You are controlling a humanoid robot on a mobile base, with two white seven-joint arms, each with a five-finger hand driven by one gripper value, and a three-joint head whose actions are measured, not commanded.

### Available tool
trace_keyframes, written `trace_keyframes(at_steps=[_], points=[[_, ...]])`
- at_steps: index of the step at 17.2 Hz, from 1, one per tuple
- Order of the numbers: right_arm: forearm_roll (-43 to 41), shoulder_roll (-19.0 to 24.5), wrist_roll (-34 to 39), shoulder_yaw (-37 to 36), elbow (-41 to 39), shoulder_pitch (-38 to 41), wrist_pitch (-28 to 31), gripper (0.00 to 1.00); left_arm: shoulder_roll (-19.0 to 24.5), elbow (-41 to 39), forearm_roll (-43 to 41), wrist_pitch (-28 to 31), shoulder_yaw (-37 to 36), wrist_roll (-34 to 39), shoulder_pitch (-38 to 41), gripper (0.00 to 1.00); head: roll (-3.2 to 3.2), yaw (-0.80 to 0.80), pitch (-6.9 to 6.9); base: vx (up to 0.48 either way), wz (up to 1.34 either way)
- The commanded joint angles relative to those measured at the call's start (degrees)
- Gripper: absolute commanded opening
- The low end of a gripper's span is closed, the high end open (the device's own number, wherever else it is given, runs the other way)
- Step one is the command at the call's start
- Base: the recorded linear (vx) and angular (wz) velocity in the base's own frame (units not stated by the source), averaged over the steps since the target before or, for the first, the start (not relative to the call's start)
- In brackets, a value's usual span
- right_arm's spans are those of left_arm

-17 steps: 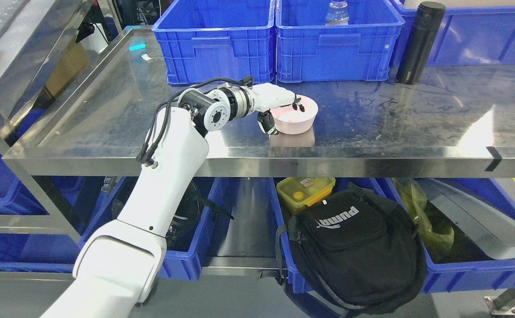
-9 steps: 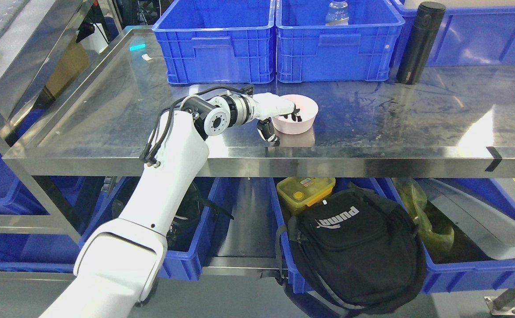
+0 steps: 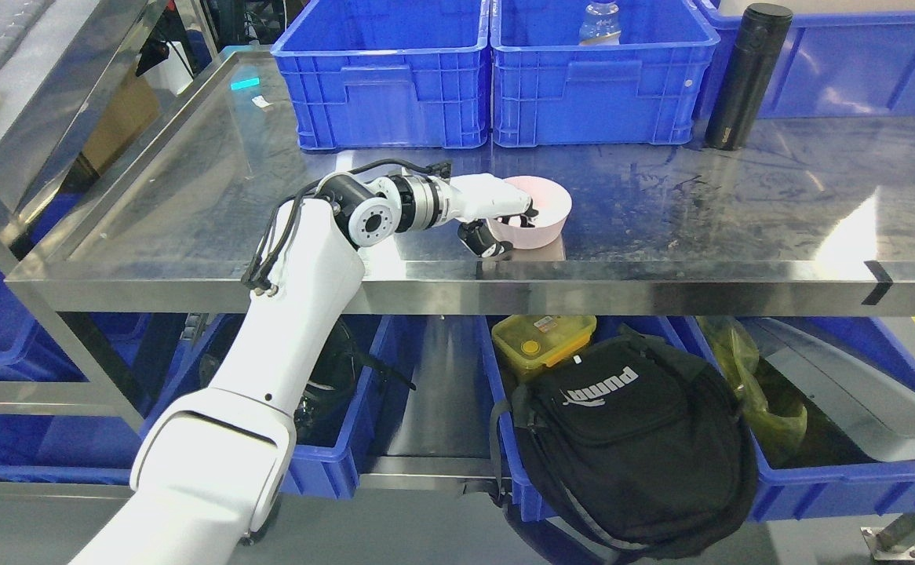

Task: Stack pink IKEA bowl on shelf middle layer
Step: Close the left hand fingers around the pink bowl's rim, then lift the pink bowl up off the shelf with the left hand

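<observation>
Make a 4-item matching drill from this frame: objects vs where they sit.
Things:
1. pink bowl
2. black flask
3. clear bottle
4. black backpack

Places:
A. inside a blue crate at the back of the steel shelf
B. below the shelf, leaning on the lower blue bins
C. upright on the shelf, right of the two front crates
D. near the shelf's front edge, its rim gripped by the left hand

Pairs: 1-D, 2-C, 3-A, 4-B

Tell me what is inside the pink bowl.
The left hand's fingertips hook over the pink bowl's near rim; its visible interior looks empty, though the hand covers part.
</observation>
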Motion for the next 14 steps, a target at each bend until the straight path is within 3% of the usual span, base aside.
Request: trace_keyframes(at_steps=[1,7,14], points=[[0.0,-1.0,0.0,0.0,-1.0,1.2,0.0,1.0,0.9,-3.9,6.8,-6.0,11.4,-3.1,-0.2,0.0,0.0,0.0,0.0,0.0,0.0],[0.0,-1.0,0.0,0.0,-1.0,1.2,0.0,1.0,0.9,-16.3,12.1,-8.7,23.8,-7.3,0.5,0.0,0.0,0.0,0.0,0.0,0.0],[0.0,-1.0,0.0,0.0,-1.0,1.2,0.0,1.0,0.9,-29.2,18.4,-13.2,23.6,-9.1,12.4,0.0,0.0,0.0,0.0,0.0,0.0]])
